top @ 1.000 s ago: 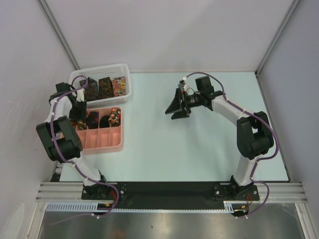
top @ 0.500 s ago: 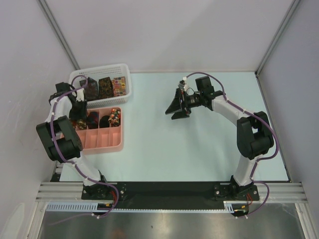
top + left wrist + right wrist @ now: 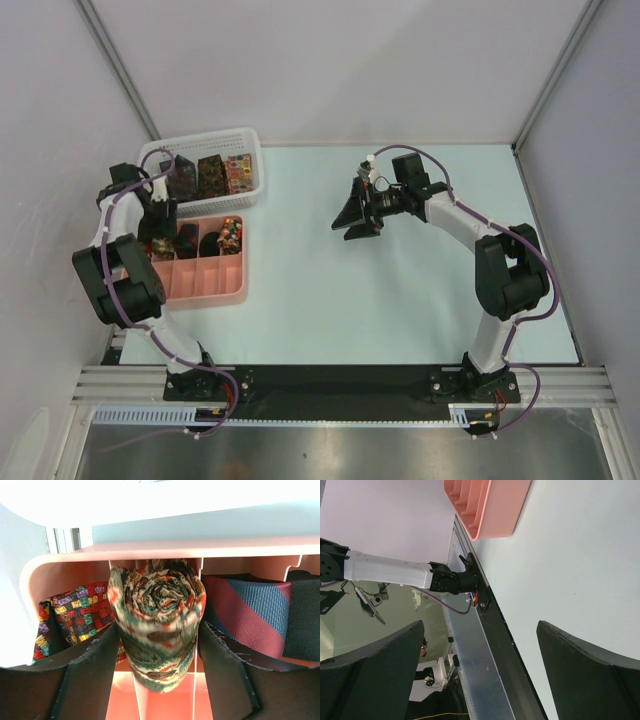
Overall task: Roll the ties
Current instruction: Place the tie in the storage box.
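My left gripper [image 3: 157,645] is opening around a rolled tie [image 3: 159,605] with a green, white and red paisley pattern, upright over the pink tray's [image 3: 150,550] far left compartments. Beside it in the tray lie a multicoloured checked tie [image 3: 75,612] and a blue-and-maroon striped tie [image 3: 250,612]. In the top view my left gripper [image 3: 160,230] is at the tray's [image 3: 200,290] far left corner. My right gripper [image 3: 350,215] is open and empty above the middle of the table; it is also wide open in the right wrist view [image 3: 480,625].
A white mesh basket [image 3: 200,150] behind the tray holds several folded ties [image 3: 210,175]. More rolled ties [image 3: 228,233] fill the tray's far row. The tray's corner shows in the right wrist view [image 3: 490,505]. Walls close in the left, back and right.
My left gripper has shifted only slightly at the tray with the roll in it. The right arm has not moved.
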You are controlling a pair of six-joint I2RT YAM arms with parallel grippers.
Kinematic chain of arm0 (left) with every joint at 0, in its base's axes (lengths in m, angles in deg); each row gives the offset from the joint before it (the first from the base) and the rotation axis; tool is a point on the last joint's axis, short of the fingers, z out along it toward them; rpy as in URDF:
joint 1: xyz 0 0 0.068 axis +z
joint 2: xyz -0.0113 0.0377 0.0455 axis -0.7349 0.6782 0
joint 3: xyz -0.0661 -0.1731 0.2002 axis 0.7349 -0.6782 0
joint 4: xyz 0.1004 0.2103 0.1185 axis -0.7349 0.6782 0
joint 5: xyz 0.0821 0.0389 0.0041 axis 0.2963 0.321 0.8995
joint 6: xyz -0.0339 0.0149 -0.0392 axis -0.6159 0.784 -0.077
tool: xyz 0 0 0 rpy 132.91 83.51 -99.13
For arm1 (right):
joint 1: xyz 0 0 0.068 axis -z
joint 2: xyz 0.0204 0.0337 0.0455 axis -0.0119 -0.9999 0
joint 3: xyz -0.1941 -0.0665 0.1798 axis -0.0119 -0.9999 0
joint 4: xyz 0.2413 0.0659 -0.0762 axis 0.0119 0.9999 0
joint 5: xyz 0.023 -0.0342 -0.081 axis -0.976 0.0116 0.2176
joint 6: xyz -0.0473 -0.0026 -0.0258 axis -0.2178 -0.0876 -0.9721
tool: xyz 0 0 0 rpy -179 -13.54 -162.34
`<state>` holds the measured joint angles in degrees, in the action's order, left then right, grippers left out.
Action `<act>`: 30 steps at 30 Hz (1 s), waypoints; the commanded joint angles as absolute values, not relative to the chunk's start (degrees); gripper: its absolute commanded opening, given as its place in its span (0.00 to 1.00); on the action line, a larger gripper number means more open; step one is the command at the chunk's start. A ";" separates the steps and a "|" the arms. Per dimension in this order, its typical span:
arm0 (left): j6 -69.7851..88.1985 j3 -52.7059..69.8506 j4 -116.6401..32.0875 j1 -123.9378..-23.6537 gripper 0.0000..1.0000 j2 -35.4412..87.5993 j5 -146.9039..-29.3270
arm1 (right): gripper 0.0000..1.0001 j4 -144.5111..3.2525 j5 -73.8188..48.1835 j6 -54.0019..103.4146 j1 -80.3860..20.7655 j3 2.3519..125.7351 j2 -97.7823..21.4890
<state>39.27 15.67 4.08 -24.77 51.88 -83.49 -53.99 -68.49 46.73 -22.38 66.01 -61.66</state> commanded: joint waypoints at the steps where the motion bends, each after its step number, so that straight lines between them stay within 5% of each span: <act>1: 39.07 17.97 4.12 -24.80 0.69 48.58 -84.07 | 1.00 -54.88 -69.60 46.98 -22.66 66.98 -61.04; 10: 39.07 18.32 3.69 -25.85 0.73 44.54 -83.46 | 1.00 -55.23 -69.78 47.25 -22.92 66.81 -61.04; 30: 39.33 18.84 2.37 -26.12 0.56 47.87 -82.84 | 1.00 -55.32 -69.78 47.16 -22.48 66.81 -61.39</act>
